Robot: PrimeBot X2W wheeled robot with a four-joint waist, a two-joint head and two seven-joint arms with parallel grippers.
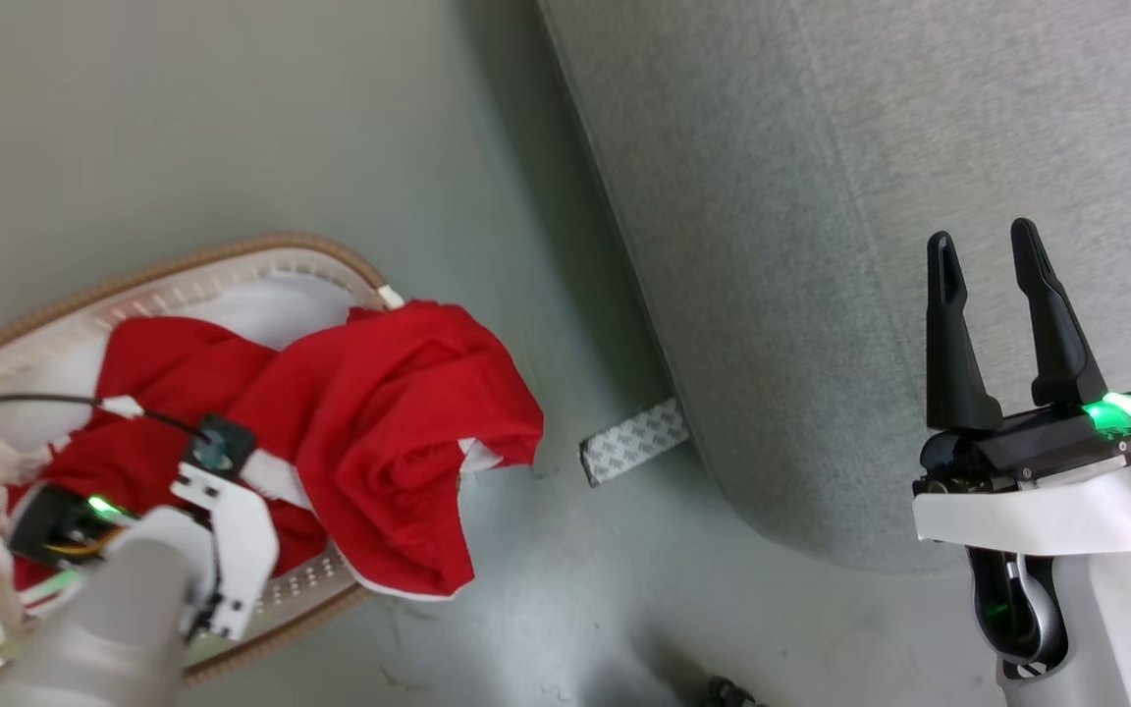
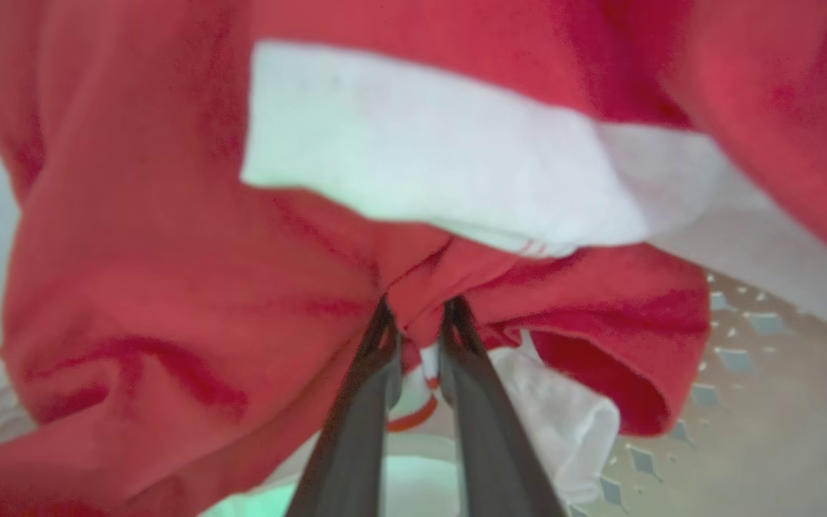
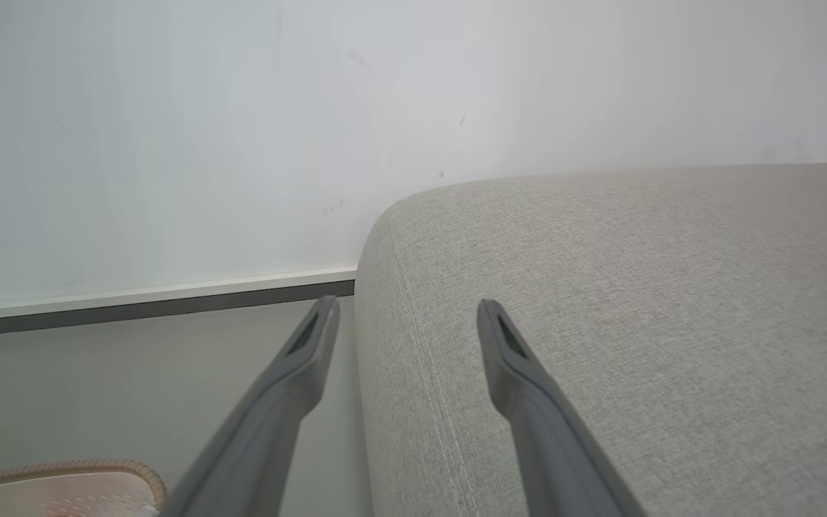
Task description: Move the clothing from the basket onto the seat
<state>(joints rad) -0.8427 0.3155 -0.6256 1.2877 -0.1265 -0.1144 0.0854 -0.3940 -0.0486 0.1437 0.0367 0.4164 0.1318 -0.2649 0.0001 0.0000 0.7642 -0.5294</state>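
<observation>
My left gripper (image 2: 419, 316) is pinched on the red clothing (image 1: 379, 412) piled in the basket (image 1: 232, 251) at eight o'clock, so next I think I lift it over to the seat (image 1: 821, 245) at two o'clock.

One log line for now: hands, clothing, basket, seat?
left hand: shut on clothing | right hand: open, holding nothing, by seat edge | clothing: in basket, one fold draped over rim | step: lift pending

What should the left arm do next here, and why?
Probably raise the left gripper straight up: its fingers look closed on a red fold of the clothing, which lies heaped in the basket, draped over its rim, not yet on the seat.
</observation>
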